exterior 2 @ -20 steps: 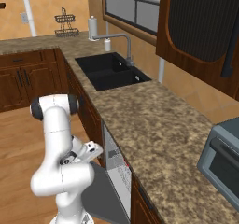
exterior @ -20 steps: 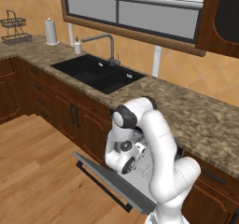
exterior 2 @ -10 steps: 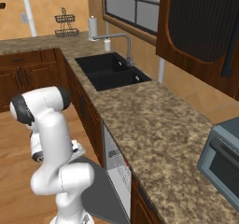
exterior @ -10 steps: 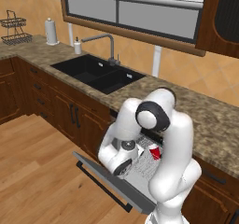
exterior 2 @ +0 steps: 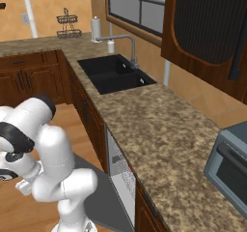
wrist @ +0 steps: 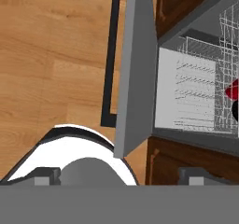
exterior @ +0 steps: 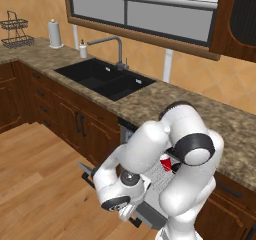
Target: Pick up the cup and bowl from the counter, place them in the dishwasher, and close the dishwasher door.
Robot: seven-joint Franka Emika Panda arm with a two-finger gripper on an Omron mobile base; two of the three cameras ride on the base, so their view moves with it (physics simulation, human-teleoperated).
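The dishwasher door [wrist: 135, 69] hangs open and tilted, with its dark bar handle [wrist: 111, 55] on the floor side. Inside, the white wire rack [wrist: 196, 92] holds the red cup [wrist: 232, 90] and the black bowl [wrist: 235, 110] beside it. The cup [exterior: 165, 161] also peeks out from behind my arm in the left base view. My gripper [wrist: 121, 177] is open and holds nothing. It sits low, outside the door's outer edge and above the wood floor, facing the door and rack. The speckled counter [exterior: 150, 101] runs over the dishwasher [exterior 2: 120, 170].
A black double sink [exterior: 105, 79] with a faucet [exterior: 117, 46] lies left of the dishwasher. A paper towel roll [exterior: 54, 34] and a wire stand [exterior: 15, 31] sit far left. A grey toaster oven [exterior 2: 231, 163] stands at the right. Wood floor [exterior: 35, 184] stretches before the cabinets.
My arm has swung out from over the rack and down toward the floor side of the open door. The gripper stays open. The cup now shows in the rack.
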